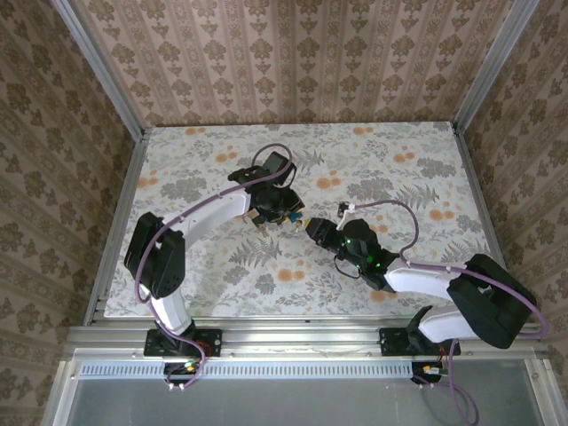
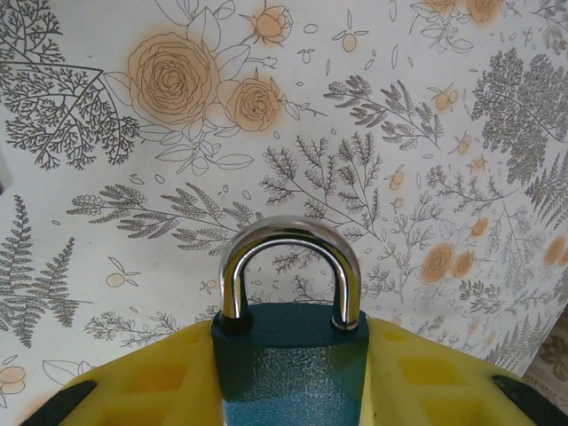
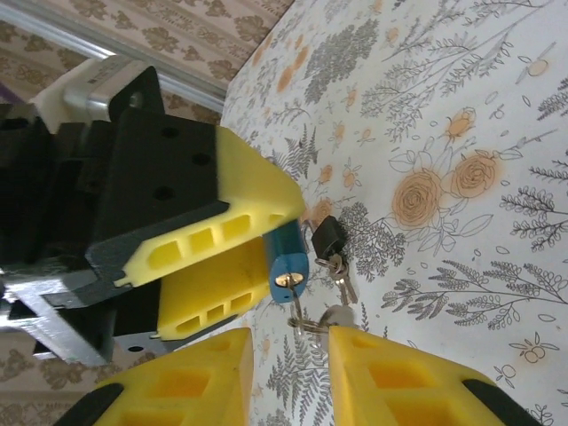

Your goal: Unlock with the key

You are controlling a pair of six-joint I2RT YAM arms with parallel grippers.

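A blue padlock (image 2: pixel 288 364) with a chrome shackle (image 2: pixel 289 232) sits between the yellow fingers (image 2: pixel 151 382) of my left gripper (image 2: pixel 288 395), which is shut on its body. Both shackle legs meet the top of the body. In the right wrist view the padlock (image 3: pixel 286 253) hangs above the table with a key (image 3: pixel 288 286) stuck in its keyhole. A key ring (image 3: pixel 306 325) dangles from that key, carrying spare keys (image 3: pixel 343 284) and a black fob (image 3: pixel 327 236). My right gripper (image 3: pixel 291 368) is just beside the lock, its jaws apart. The ring hangs by the right-hand finger (image 3: pixel 399 373).
The two arms meet at the middle of the flower-patterned table (image 1: pixel 399 169). Papered walls and aluminium posts (image 1: pixel 479 71) close in the table on three sides. A purple cable (image 1: pixel 404 213) loops off the right arm.
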